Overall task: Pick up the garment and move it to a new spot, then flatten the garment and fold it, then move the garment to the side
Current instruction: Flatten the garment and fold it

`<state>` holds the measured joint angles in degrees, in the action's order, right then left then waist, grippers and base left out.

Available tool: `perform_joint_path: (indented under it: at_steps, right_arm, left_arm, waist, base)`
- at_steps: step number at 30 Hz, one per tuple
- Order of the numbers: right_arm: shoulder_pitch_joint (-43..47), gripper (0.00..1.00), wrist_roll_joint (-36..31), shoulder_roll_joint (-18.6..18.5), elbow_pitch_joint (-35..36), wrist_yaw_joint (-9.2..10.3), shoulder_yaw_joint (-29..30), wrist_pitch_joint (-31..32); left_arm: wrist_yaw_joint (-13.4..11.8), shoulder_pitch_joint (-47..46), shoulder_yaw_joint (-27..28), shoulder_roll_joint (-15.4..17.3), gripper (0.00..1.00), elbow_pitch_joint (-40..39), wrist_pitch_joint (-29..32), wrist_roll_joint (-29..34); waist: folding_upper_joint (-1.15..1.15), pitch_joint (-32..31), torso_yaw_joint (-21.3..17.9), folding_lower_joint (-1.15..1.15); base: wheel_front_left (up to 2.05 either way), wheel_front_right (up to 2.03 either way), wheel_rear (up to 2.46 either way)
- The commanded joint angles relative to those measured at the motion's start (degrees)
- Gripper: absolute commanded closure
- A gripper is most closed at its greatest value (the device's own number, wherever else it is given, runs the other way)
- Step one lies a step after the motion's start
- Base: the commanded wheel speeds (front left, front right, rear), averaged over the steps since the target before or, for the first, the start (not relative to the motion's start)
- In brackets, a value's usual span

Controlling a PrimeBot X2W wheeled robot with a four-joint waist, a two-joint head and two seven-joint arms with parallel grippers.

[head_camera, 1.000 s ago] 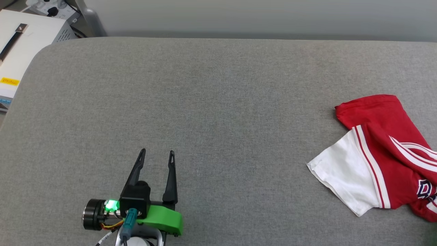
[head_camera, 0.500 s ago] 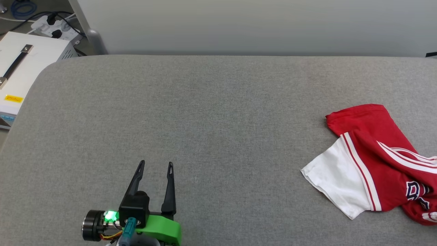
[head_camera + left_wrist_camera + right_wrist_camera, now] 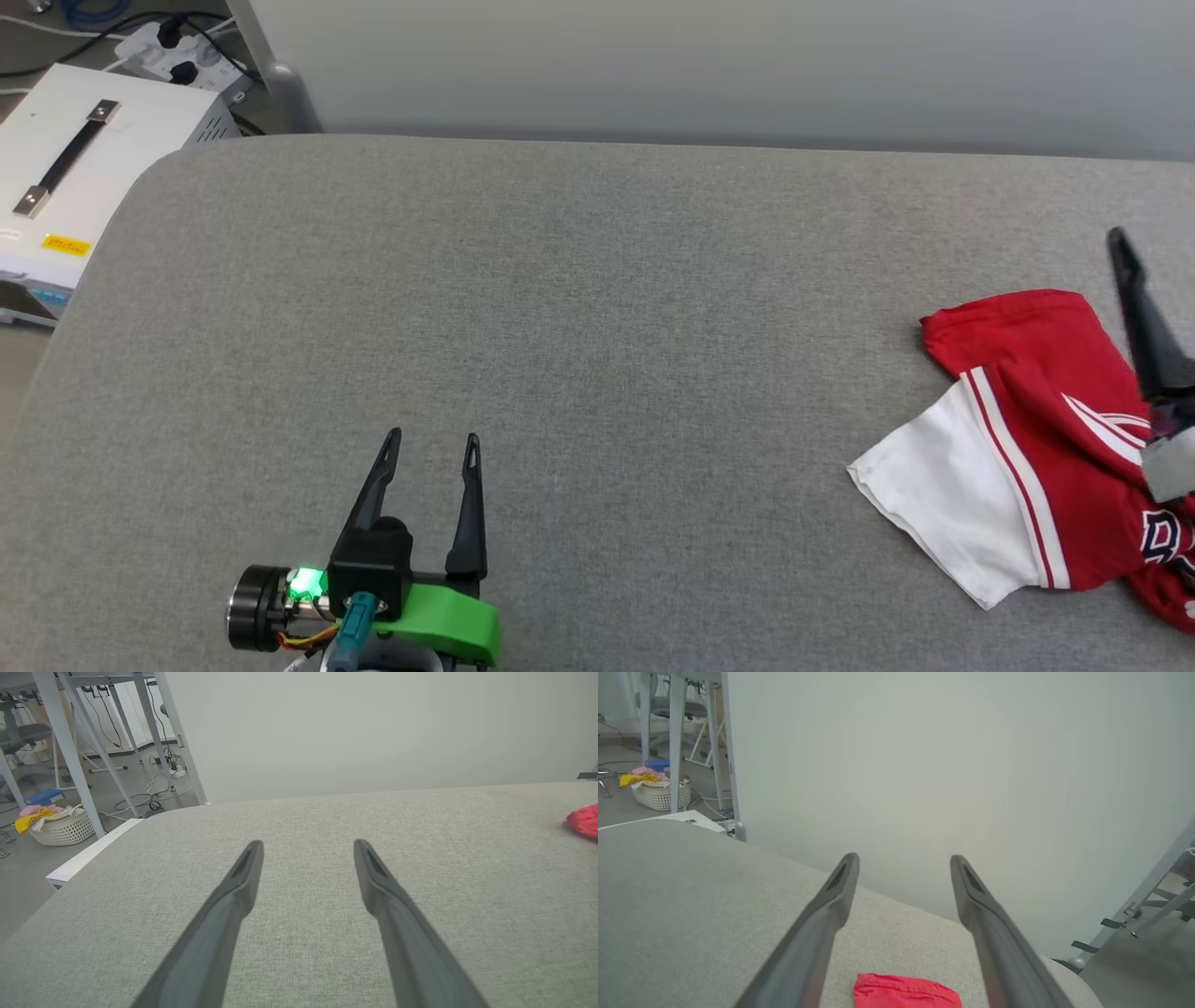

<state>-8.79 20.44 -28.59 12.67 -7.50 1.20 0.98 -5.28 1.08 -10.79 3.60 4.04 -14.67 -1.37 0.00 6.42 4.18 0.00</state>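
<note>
The garment (image 3: 1027, 392) lies crumpled at the right edge of the grey padded table (image 3: 597, 308), red body up, one white sleeve spread toward the front, dark lettering partly cut off by the frame. One dark finger (image 3: 1137, 308) of my right gripper rises over its right part. In the right wrist view my right gripper (image 3: 904, 857) stands open with nothing between its fingers, above a red fold of the garment (image 3: 906, 994). My left gripper (image 3: 432, 437) rests open and empty at the front left, far from the garment (image 3: 584, 819).
A white box with a black handle (image 3: 84, 168) stands off the table's far left corner, beside a power strip (image 3: 177, 47) and a grey post (image 3: 280, 93). A pale wall runs behind the table. A laundry basket (image 3: 65, 828) sits on the floor.
The head camera has shifted a little. A finger of my right gripper has come into the head view at the right edge, over the garment. My left gripper has kept its place.
</note>
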Motion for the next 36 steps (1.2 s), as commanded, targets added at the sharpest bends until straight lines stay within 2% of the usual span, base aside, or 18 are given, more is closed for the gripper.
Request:
perform_joint_path:
  at_steps: [1,7,13,16,20,26,29,30,31,36]
  right_arm:
    - [-1.3,0.00,0.7,-2.3,0.4,0.01,-2.9,3.0]
    - [-4.0,0.00,7.0,-11.9,-0.3,0.01,-17.4,18.8]
    - [-8.8,0.00,13.1,-16.3,-2.2,0.01,-28.4,31.4]
    - [-11.1,0.00,14.5,-16.5,-4.5,0.01,-33.2,34.9]
    - [-13.2,0.00,15.3,-15.7,-9.6,0.01,-39.1,36.5]
    - [-13.9,0.00,14.5,-13.8,-21.0,0.01,-44.0,35.0]
    - [-13.7,0.00,15.0,-13.3,-24.0,0.01,-46.5,34.0]
    - [-13.9,0.67,15.6,-12.9,-24.6,0.01,-46.8,33.4]
    - [-14.2,1.00,15.9,-12.7,-24.9,0.01,-46.9,32.6]
    - [-16.1,1.00,15.6,-11.8,-25.2,0.01,-43.4,24.3]
  left_arm:
    - [0.0,-0.4,0.0,0.0,0.00,-0.3,-0.3,0.6]
    - [-0.3,-1.4,-0.1,-0.1,0.00,-1.2,-0.3,0.5]
    - [-0.6,-2.5,-0.4,-0.2,0.00,-1.9,-0.3,0.3]
    - [-0.8,-3.3,-0.5,-0.3,0.00,-2.1,-0.3,0.1]
    - [-1.1,-4.4,-0.9,-0.4,0.00,-2.1,-0.3,-0.2]
    - [-1.7,-5.3,-1.2,-0.6,0.00,-2.0,-0.3,-0.6]
    - [-1.9,-5.2,-1.1,-0.6,0.00,-1.9,-0.3,-0.7]
    - [-2.0,-5.1,-0.9,-0.6,0.00,-1.8,-0.3,-0.7]
    - [-2.1,-4.9,-0.8,-0.6,0.00,-1.8,-0.3,-0.7]
    - [-1.9,-4.2,-0.4,-0.6,0.00,-1.4,-0.3,-0.3]
  waist:
    - [0.00,0.8,0.9,0.00]
    - [0.00,2.3,2.4,0.00]
    - [0.00,4.8,3.6,0.00]
    - [0.00,6.4,4.3,0.00]
    - [0.00,8.3,5.4,0.00]
    - [0.00,9.8,6.5,0.00]
    - [0.00,9.7,6.6,0.00]
    - [0.00,9.4,6.4,0.00]
    - [0.00,9.1,6.1,0.00]
    - [0.00,6.9,4.7,0.00]
  base:
    - [0.00,0.00,0.00]
    - [0.00,0.00,0.00]
    - [0.00,0.00,0.00]
    - [0.00,0.00,0.00]
    - [0.00,0.00,0.00]
    - [0.00,0.00,0.00]
    - [0.00,0.00,0.00]
    - [0.00,0.00,0.00]
    - [0.00,0.00,0.00]
    - [0.00,0.00,0.00]
